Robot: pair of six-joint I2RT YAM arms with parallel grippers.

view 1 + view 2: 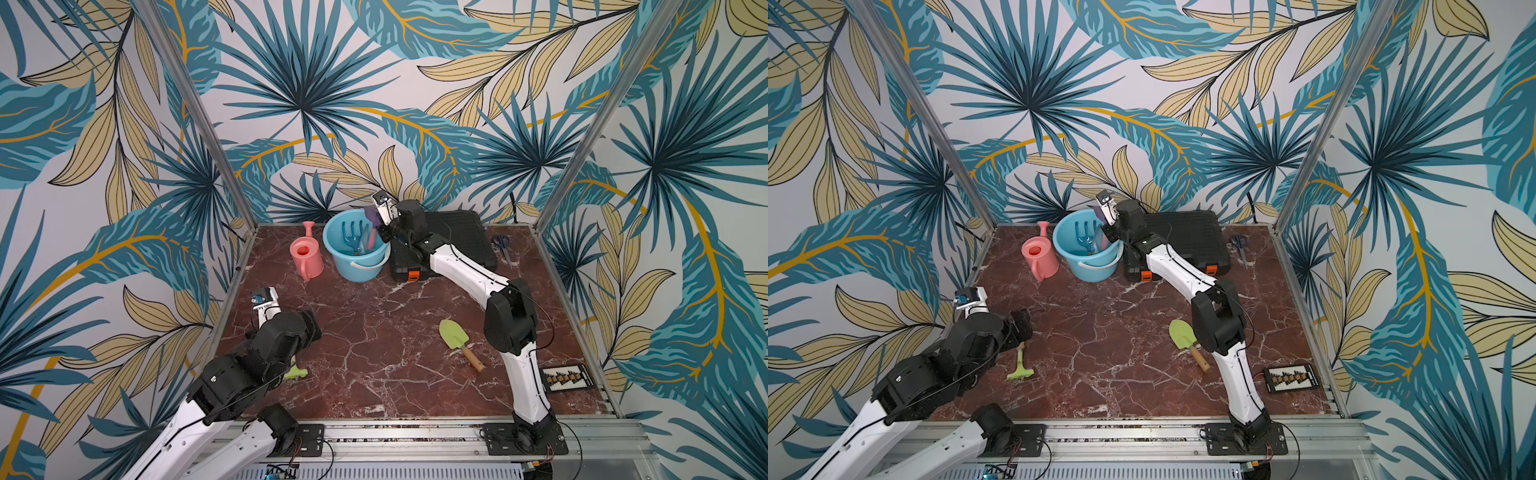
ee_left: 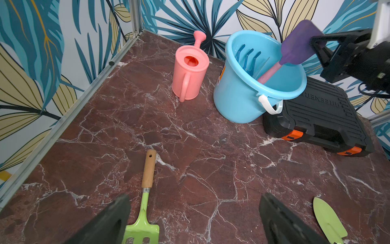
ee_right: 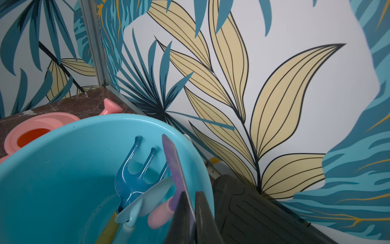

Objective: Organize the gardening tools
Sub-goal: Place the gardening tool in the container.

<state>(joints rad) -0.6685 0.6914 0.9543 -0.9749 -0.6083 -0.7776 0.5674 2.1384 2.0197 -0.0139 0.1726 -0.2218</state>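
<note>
Red-brown marble-look worktop (image 1: 374, 374), walls of leaf-print wallpaper. Black ribbed plastic case with orange latches (image 1: 457, 237) lies flat at the far edge, right of centre. Raised lettering on its lid (image 2: 322, 99) reads upside down in the left wrist view, looks like "GREENER", not sure of the rest.

Light blue plastic bucket with white handle (image 1: 357, 270) (image 1: 1092, 266) (image 2: 236, 101) (image 3: 52, 169) stands at the far edge, mid, just beside the case. It has an orange label patch on the side, unreadable. Pink plastic watering can (image 1: 307, 257) (image 1: 1040, 257) (image 2: 190, 76) stands upright just left of the bucket.

Right end effector (image 3: 191, 196) (image 2: 316, 46) is pressed together on the blade of the purple scoop with pink handle (image 3: 173, 164) (image 2: 297, 44) (image 1: 371, 216), handle end down inside the bucket. Left end effector (image 2: 195, 195) (image 1: 1021, 324) is spread wide and empty, hovering near the left edge above the green hand fork with wooden handle (image 2: 147, 190) (image 1: 1020, 365), which lies flat.

Lime trowel with wooden handle (image 1: 455, 336) (image 1: 1181, 334) (image 2: 328, 219) lies flat toward the near right, beside the right arm. Blue fork-rake (image 3: 130, 181) (image 2: 248, 61) (image 1: 351, 235) and pale blue trowel (image 3: 145, 198) are in the bucket. Blue-handled scissors (image 1: 502, 243) (image 1: 1239, 243) lie near the far right corner. Small black card with yellow marks (image 1: 567, 378) (image 1: 1289, 376) lies at the near right corner, print too small to read.
</note>
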